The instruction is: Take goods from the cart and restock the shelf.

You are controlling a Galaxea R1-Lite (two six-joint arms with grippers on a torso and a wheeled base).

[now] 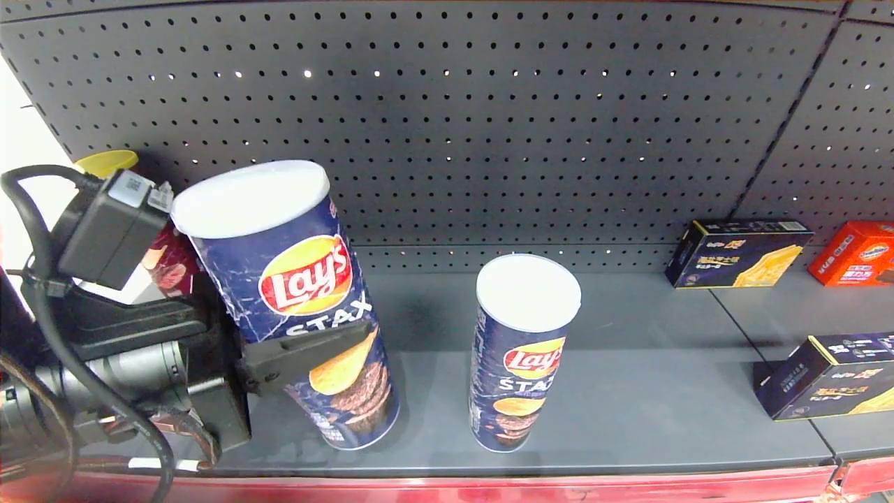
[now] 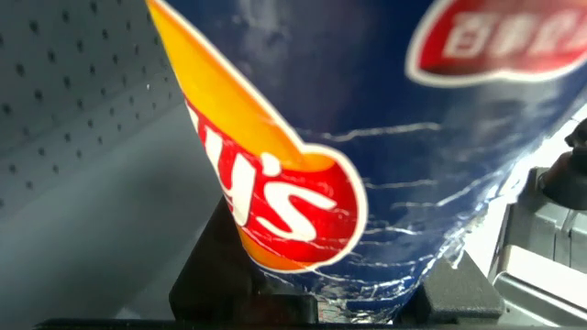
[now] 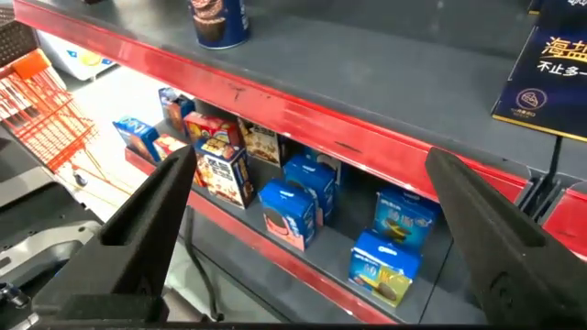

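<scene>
**Left claw holds a tilted can at the shelf**

At far left, a yellow lid [image 1: 105,162] peeks out behind the left arm. The left gripper [image 1: 307,353] is clamped on a blue chip can [image 1: 279,279], one finger [image 1: 314,349] crossing its front. The can leans with its white lid toward the left, its base low at the near edge of the shelf [image 1: 663,377] (whether it touches the deck, I cannot tell). Just to its right a second can [image 1: 520,363] stands upright, apart from the first. Farther right, a dark box [image 1: 737,253] and an orange box [image 1: 855,251] lie against the pegboard [image 1: 489,126], and another dark box [image 1: 831,377] lies nearer. The right gripper [image 3: 321,238] is spread wide and holds nothing, facing the shelf's red edge [image 3: 275,101], with blue boxes [image 3: 293,202] on the tier below and the orange wire cart [image 3: 41,101] beyond.
</scene>
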